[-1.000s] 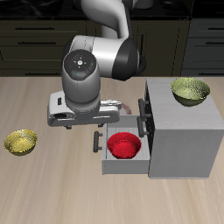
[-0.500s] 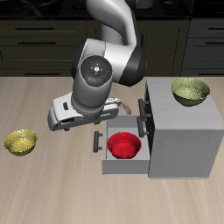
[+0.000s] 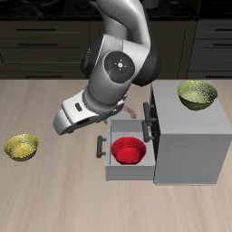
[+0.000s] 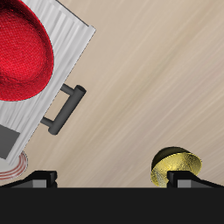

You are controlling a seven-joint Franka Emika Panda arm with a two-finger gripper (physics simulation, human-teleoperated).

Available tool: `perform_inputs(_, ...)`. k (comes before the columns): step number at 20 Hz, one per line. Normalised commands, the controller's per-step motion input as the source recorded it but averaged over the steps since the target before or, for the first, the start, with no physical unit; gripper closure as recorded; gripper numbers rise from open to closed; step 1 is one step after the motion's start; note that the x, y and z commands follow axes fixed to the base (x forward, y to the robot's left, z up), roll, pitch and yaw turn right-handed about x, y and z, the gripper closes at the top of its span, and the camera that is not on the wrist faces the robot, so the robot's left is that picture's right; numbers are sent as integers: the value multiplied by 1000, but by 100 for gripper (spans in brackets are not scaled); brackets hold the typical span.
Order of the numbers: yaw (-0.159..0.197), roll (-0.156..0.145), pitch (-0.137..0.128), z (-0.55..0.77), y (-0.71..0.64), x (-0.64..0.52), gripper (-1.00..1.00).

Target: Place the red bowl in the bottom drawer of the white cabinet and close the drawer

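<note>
The red bowl [image 3: 130,150] lies inside the open bottom drawer [image 3: 112,169] of the white cabinet [image 3: 190,136]. The drawer is pulled out toward the table's middle, and its dark bar handle [image 3: 98,147] stands free. My gripper [image 3: 71,116] hangs above the table beside the drawer, apart from the bowl and the handle. In the wrist view the red bowl [image 4: 17,52], the drawer's front panel [image 4: 63,54] and the handle [image 4: 66,109] show, and my gripper [image 4: 114,179] is open and empty, with its fingertips [image 4: 39,179] wide apart.
One yellow-green bowl [image 3: 197,93] sits on the cabinet's top. Another [image 3: 21,146] lies on the table away from the cabinet and also shows in the wrist view [image 4: 175,164]. A pale ringed plate [image 4: 10,166] lies by the cabinet. Dark kitchen cabinets stand behind.
My arm has swung toward the cabinet, turning the gripper beside the drawer. The red bowl stays in the open drawer.
</note>
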Motion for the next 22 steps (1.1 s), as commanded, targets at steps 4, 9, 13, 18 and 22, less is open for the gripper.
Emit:
perform_inputs(4, 229, -25, -47, 58, -11, -97, -100)
perform_inputs(9, 203, 1, -92, 85, 83, -50, -100)
perform_inputs(13, 331, 44, -148, 23, 238, -36, -100)
perform_inputs(18, 155, 22, -51, -22, 133, -14, -100)
perform_inputs(22, 400, 68, -95, -210, 250, -49, -100)
